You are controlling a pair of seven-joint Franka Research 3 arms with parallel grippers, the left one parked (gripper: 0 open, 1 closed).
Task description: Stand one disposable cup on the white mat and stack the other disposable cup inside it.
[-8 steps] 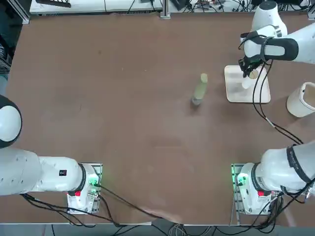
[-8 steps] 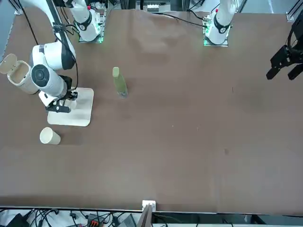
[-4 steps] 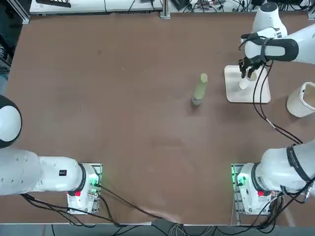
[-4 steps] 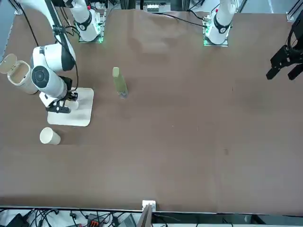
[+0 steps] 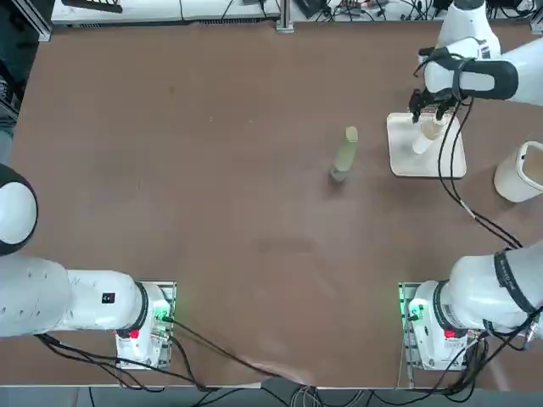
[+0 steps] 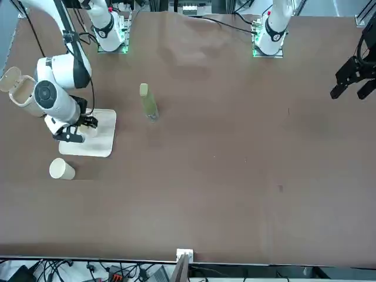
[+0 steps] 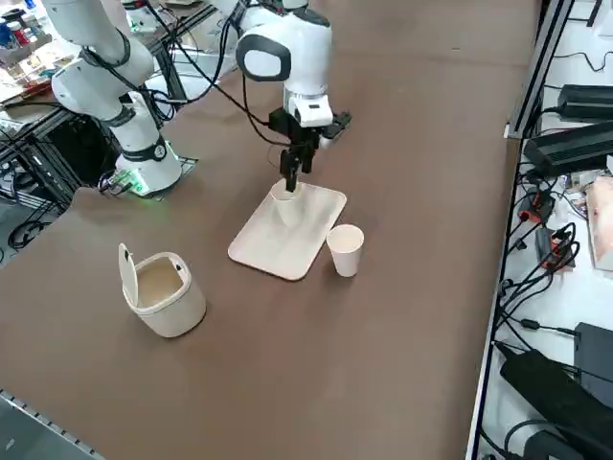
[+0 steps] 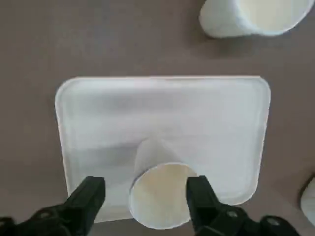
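Hand (image 8: 145,189) open @ cup (image 8: 162,194) on mat (image 8: 216,142)

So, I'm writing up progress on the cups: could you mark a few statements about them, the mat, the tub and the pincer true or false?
1. One cup stands on the white mat. True.
2. The other cup is already stacked inside it. False: it stands on the table beside the mat.
3. The right pincer is open over the mat. True.
4. The cream tub's lid is closed. False: it stands open.
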